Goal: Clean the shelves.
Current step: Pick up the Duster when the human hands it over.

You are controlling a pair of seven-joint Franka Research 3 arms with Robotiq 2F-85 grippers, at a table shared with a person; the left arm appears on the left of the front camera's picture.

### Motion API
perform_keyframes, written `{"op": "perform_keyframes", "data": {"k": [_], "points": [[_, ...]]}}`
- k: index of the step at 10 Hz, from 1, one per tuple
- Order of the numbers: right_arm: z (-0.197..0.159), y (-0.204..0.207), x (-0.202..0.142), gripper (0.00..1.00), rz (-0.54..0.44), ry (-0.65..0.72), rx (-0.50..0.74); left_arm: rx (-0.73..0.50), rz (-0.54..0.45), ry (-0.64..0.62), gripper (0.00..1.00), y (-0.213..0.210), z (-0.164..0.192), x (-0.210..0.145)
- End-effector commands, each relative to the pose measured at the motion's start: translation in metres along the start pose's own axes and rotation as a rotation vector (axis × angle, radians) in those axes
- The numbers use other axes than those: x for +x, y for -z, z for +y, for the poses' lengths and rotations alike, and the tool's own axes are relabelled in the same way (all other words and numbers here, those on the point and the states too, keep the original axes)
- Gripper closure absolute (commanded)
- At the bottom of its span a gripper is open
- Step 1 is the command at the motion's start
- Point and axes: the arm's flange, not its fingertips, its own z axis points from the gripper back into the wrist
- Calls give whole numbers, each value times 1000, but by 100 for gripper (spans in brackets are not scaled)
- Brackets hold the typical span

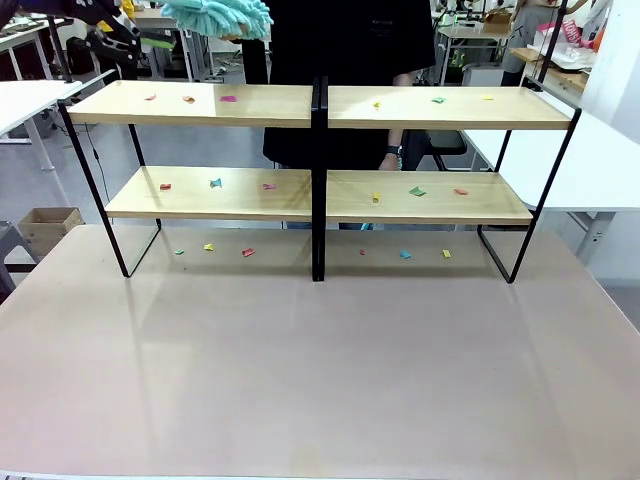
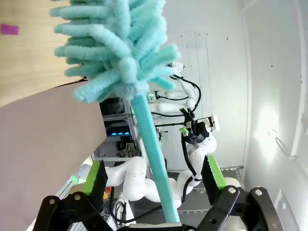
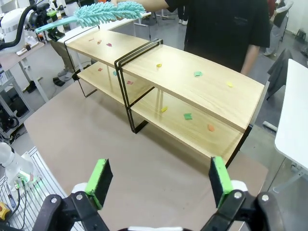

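Right now the shelves [image 1: 200, 105] are standing across the middle of the front view, on the far half of the beige table [image 1: 320, 380], with the two units meeting at a black centre post. Small coloured paper scraps [image 1: 229, 98] are lying on all four wooden boards and on the table under the lower tier. A fluffy teal duster [image 1: 215, 15] is hanging at the top edge, left of centre, above the upper left board. A person in a black top [image 1: 350, 40] is standing behind the rack.

In the left wrist view, the left gripper [image 2: 153, 166] is keeping its jaws wide. The duster's thin handle is running up between the fingers, clear of both green pads. The right gripper [image 3: 159, 175] is hovering at the bottom of its view, jaws spread wide with nothing between them.
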Motion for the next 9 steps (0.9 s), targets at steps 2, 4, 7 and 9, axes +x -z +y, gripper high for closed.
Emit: {"op": "perform_keyframes", "data": {"k": [2, 4, 7, 9], "points": [[0, 1, 0, 0, -2, 0, 1, -3, -77, -11, 0, 2, -8, 3], [0, 1, 0, 0, -2, 0, 1, 16, -108, 4, 0, 2, -9, 4], [0, 1, 0, 0, -2, 0, 1, 23, -106, 18, 100, 4, -10, 4], [0, 1, 0, 0, -2, 0, 1, 26, -118, 24, 100, 5, -12, 5]]}}
